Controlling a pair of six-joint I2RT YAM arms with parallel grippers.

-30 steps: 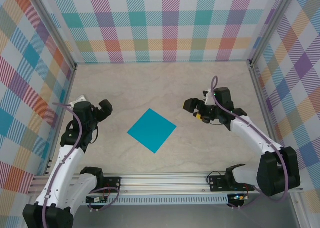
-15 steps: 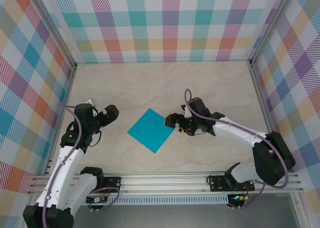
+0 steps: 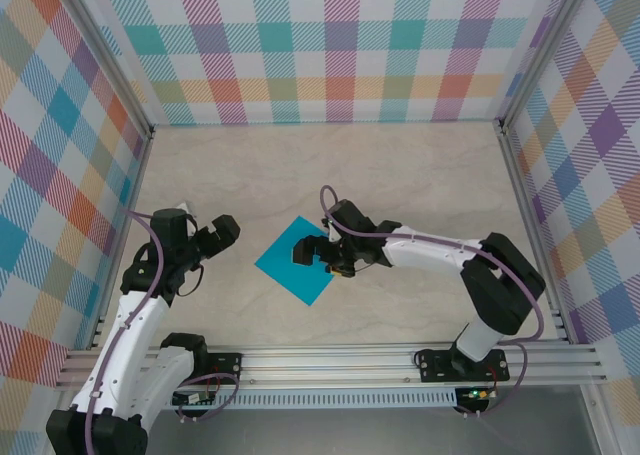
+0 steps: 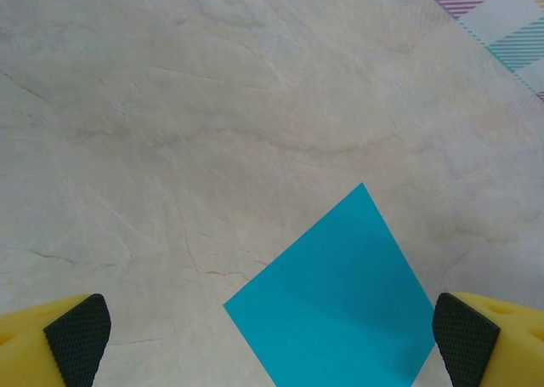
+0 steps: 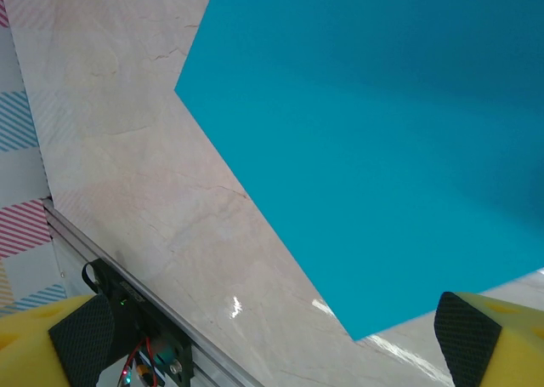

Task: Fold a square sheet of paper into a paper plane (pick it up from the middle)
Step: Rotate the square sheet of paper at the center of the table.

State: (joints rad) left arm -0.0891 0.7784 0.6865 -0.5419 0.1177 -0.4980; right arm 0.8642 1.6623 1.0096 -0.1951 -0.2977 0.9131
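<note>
One square sheet of paper (image 3: 283, 271): plain teal-blue, flat and unfolded, with sharp corners and no crease showing. It is lying on the pale marbled table (image 3: 300, 165) near the middle, a little toward the near edge. It is turned like a diamond, so one corner is pointing far and one near. In the left wrist view the sheet (image 4: 340, 302) is sitting low and right of centre. In the right wrist view the sheet (image 5: 382, 132) is spreading across the upper right, with one corner pointing down.

Two arms, entered in turn.

Right arm (image 3: 430, 247): it is reaching left across the table from its base at the near right, stretched long and low. The right gripper (image 3: 316, 255) is hanging over the far-right part of the sheet. Its fingers are standing spread wide and are holding nothing. They are not touching the paper. Its black pads (image 5: 81, 340) are showing at the two lower corners of its own view, with the paper's corner between them.

Left arm (image 3: 135, 305): it is rising from the near left with its elbow bent. The left gripper (image 3: 214, 233) is pointing right toward the sheet and is sitting left of it, apart from it. Its fingers are also gaping fully and are empty, with the pads (image 4: 78, 329) far apart.
</note>
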